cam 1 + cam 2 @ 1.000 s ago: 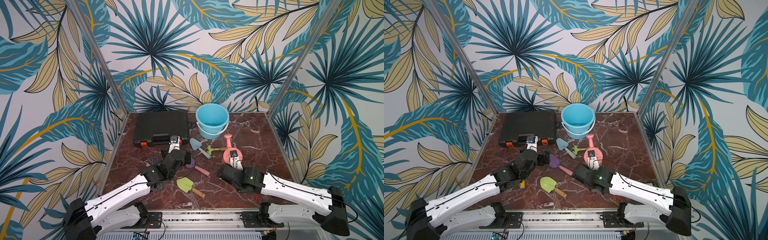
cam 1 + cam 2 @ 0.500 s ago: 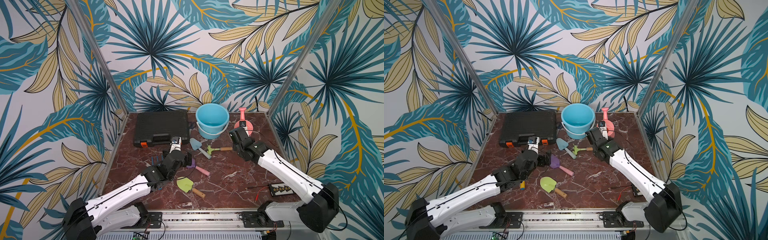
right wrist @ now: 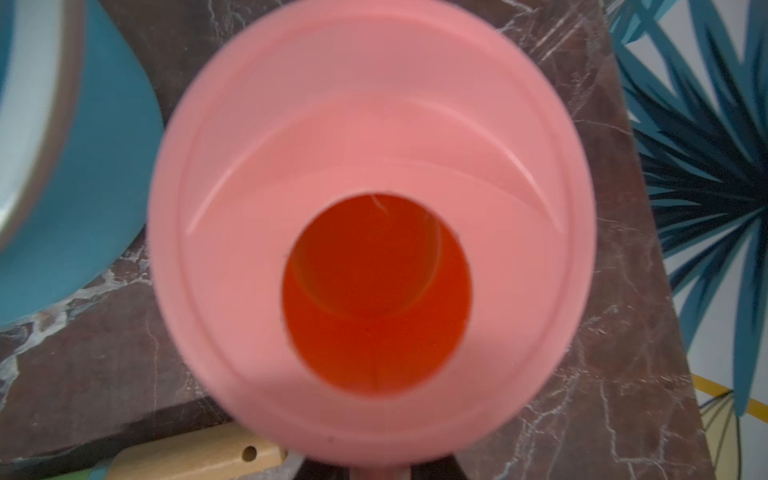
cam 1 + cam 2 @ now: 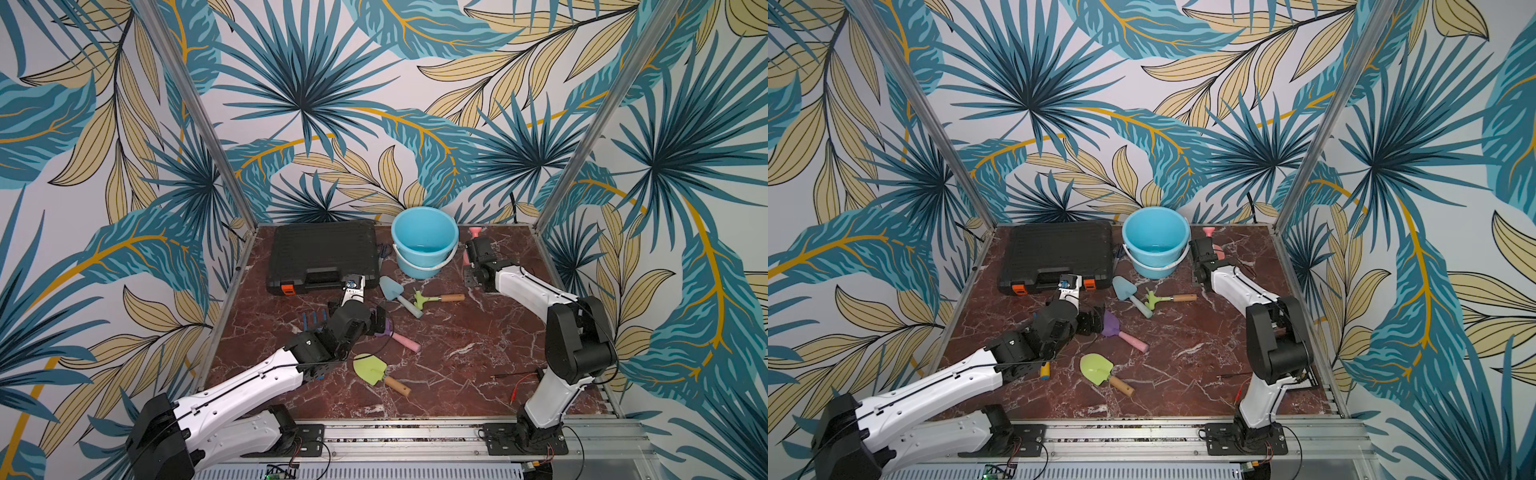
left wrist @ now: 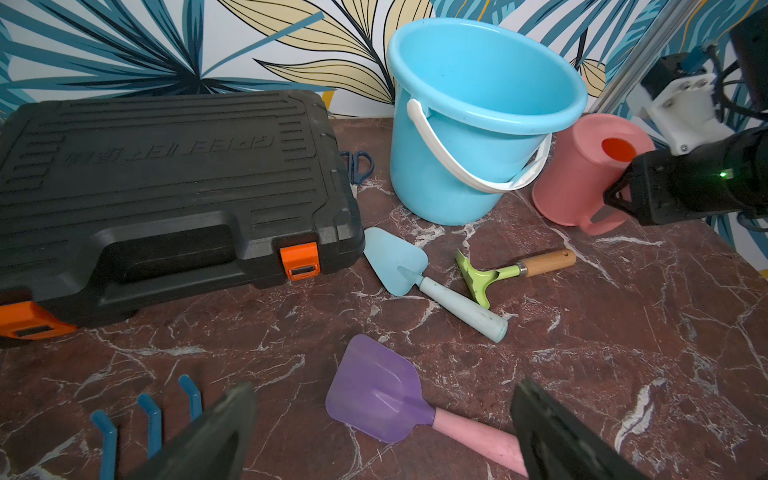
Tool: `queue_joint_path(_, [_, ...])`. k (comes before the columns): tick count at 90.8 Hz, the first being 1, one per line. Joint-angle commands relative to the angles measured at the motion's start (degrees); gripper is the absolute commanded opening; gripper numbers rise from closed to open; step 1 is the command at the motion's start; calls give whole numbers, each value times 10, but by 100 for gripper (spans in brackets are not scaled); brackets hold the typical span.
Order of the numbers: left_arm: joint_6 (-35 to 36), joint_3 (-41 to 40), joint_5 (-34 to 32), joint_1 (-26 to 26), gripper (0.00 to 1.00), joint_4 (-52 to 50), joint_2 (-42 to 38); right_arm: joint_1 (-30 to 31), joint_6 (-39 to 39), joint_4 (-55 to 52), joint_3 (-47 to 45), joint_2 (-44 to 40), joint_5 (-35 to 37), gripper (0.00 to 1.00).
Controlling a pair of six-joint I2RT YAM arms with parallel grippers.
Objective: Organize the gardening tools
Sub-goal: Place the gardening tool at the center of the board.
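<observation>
Near desk's (image 4: 457, 353) far edge, both top views: right hand (image 4: 472, 249) pinches pink watering can (image 4: 1219, 251) handle, bucket (image 4: 419, 266) just beside; near-right desk open.
Left wrist: left hand (image 5: 382, 436) spread over purple scoop (image 5: 376, 399), its handle between the fingers (image 5: 208, 432); case (image 5: 166, 166) near.
Right wrist: can fills frame between bucket and desk edge.
</observation>
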Motion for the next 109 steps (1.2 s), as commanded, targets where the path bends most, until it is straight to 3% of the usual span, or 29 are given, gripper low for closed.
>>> queue_joint_path(1, [6,-2,4,3,100,8,3,-9,-24,43,-1,-1,-48,2])
queue_joint_path(27, [4,1,7,3,100,3,7,-46,-28,33,16,30,-109,9])
queue_joint_path(37, [4,0,8,3,100,4,7,-52,-30,31,21,38,-103,22])
queue_joint_path(50, [6,0,10,3,100,4,7,-59,-29,29,25,38,-110,29])
queue_joint_path(66, [7,0,11,3,100,4,8,-63,-22,15,36,36,-112,48])
queue_joint_path(75, [8,0,9,2,100,4,8,-63,3,16,25,9,-114,66])
queue_joint_path(82, [8,0,10,3,100,3,8,-62,27,19,6,-27,-110,73])
queue_joint_path(109, [18,-21,6,3,100,39,8,-9,65,115,-124,-183,-137,85])
